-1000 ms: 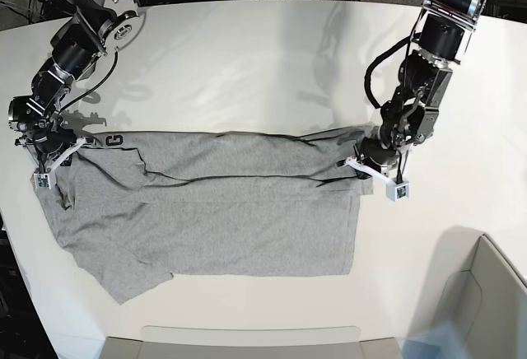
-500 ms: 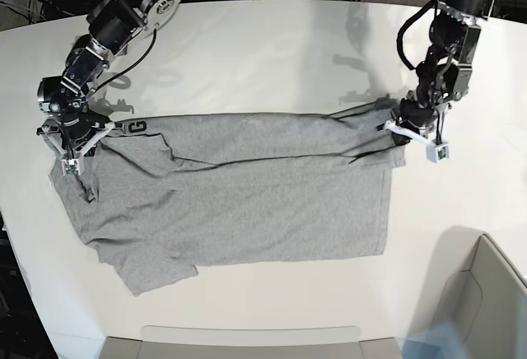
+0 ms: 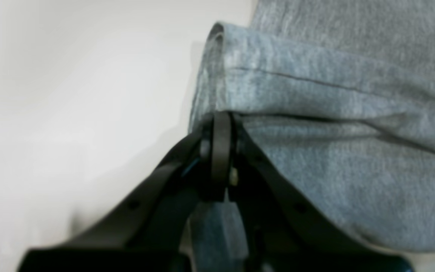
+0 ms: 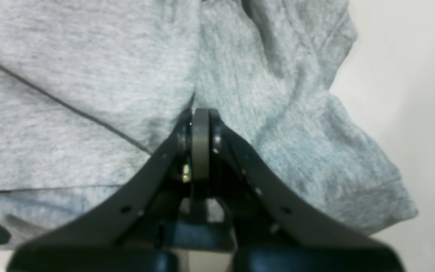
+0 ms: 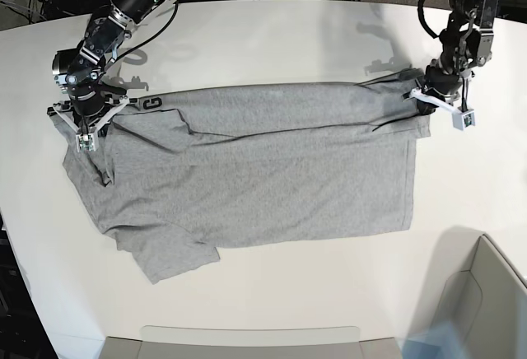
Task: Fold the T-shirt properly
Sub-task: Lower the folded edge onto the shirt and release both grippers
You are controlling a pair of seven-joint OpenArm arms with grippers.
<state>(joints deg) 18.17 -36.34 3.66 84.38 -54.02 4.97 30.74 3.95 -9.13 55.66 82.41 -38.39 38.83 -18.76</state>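
Both grippers are clamped shut on the T-shirt (image 5: 247, 170): the left gripper (image 3: 221, 124) pinches its hem corner near the table's (image 5: 272, 38) right edge, the right gripper (image 4: 200, 117) its shoulder near the left edge. Held taut between them, probably so the folded upper edge lies straight.

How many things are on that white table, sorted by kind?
T-shirt: 1, grey, partly folded
Robot grippers: 2, left gripper and right gripper, each shut on an end of the shirt's folded edge
Total: 3
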